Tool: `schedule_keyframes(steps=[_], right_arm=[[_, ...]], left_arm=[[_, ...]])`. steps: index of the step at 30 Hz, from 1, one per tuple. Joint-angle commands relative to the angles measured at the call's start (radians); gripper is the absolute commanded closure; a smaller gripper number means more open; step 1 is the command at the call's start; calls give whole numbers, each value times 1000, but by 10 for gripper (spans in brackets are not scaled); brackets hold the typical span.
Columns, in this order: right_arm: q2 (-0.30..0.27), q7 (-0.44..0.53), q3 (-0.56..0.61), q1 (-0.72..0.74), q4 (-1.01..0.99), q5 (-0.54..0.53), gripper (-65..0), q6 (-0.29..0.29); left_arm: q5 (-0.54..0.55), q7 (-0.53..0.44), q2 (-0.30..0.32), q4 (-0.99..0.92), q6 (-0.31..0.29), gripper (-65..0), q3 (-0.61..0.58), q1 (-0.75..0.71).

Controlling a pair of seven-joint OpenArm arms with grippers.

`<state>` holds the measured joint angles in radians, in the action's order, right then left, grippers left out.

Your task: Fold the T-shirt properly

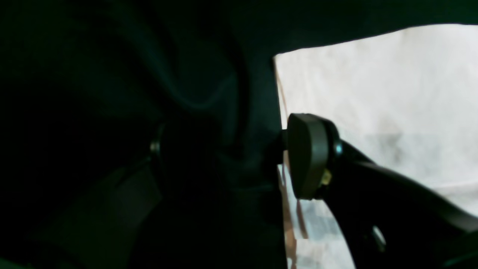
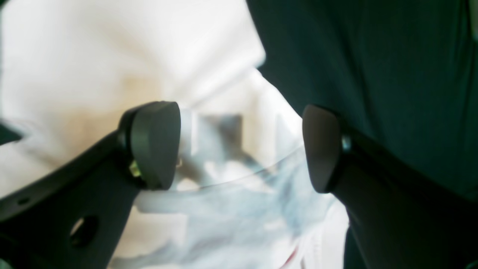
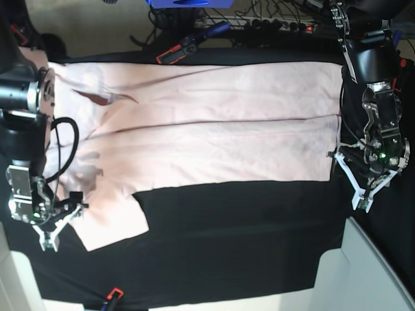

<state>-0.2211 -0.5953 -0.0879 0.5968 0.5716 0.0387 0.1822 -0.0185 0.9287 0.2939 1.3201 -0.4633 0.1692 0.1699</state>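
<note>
The pale pink T-shirt (image 3: 214, 136) lies spread lengthwise across the black table cloth (image 3: 227, 233), with one sleeve (image 3: 110, 223) sticking out toward the near left. My right gripper (image 3: 57, 228) hovers at that sleeve's outer edge. In the right wrist view the right gripper (image 2: 239, 149) is open, and T-shirt (image 2: 112, 56) fabric lies loose below the gap. My left gripper (image 3: 366, 188) sits just off the hem corner at the right. Close up, the left gripper (image 1: 231, 157) is open over dark cloth, one pad (image 1: 308, 160) at the T-shirt (image 1: 392, 93) edge.
A red-and-black tool (image 3: 185, 46), a blue object (image 3: 188, 3) and cables lie along the table's far edge. A small red clip (image 3: 113, 295) holds the cloth at the near edge. A pale panel (image 3: 369, 272) juts in at the near right.
</note>
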Motion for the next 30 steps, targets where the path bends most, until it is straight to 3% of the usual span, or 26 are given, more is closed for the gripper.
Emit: schedule_keyframes(steps=[1,5,8,30], right_arm=[[1,39,0,61,-51,-7,-486,1],[2,166,1,117,-261,-7,-486,1],[32,208,3,116,-284,-7,-486,1],[56,214,-3,140,-284,-10,-485,7]], left_arm=[[7,-13,18,17,7,-405,3,18],[7,-13,28,17,7,-405,3,13],[7,-13,29,16,7,-405,3,13],[7,-13,26,16,7,-405,3,10]])
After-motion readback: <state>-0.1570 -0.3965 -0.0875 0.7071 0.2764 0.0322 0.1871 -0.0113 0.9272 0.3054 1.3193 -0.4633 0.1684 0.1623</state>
